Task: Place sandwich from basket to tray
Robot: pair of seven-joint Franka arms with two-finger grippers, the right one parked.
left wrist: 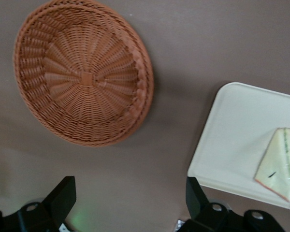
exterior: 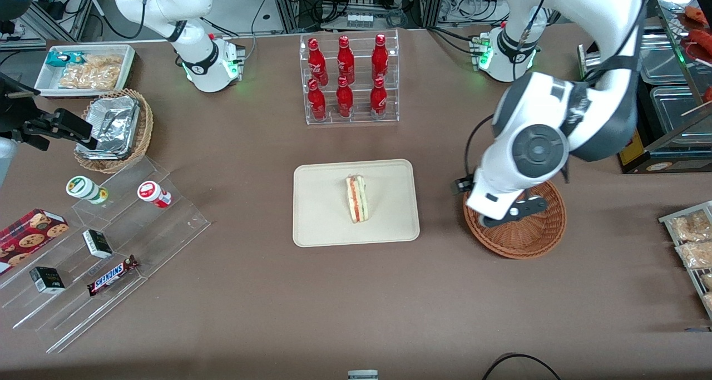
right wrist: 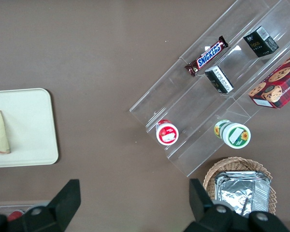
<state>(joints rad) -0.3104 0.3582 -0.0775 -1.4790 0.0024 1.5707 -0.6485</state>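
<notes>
The sandwich (exterior: 357, 198) lies on the cream tray (exterior: 322, 224) in the middle of the table, its red and green filling edge showing; it shows in the left wrist view too as the sandwich (left wrist: 279, 166) on the tray (left wrist: 232, 140). The reddish-brown basket (exterior: 528, 241) sits beside the tray toward the working arm's end, and the basket (left wrist: 84, 79) holds nothing. My gripper (exterior: 503, 216) hangs above the basket's rim nearest the tray. In the left wrist view the gripper (left wrist: 130, 203) is open, with bare tablecloth between its fingers.
A clear rack of red bottles (exterior: 347, 79) stands farther from the front camera than the tray. Toward the parked arm's end are an acrylic stepped stand (exterior: 105, 246) with snacks, a tan basket with foil trays (exterior: 114, 129) and a white bin (exterior: 86, 68). Packets (exterior: 692, 241) lie at the working arm's end.
</notes>
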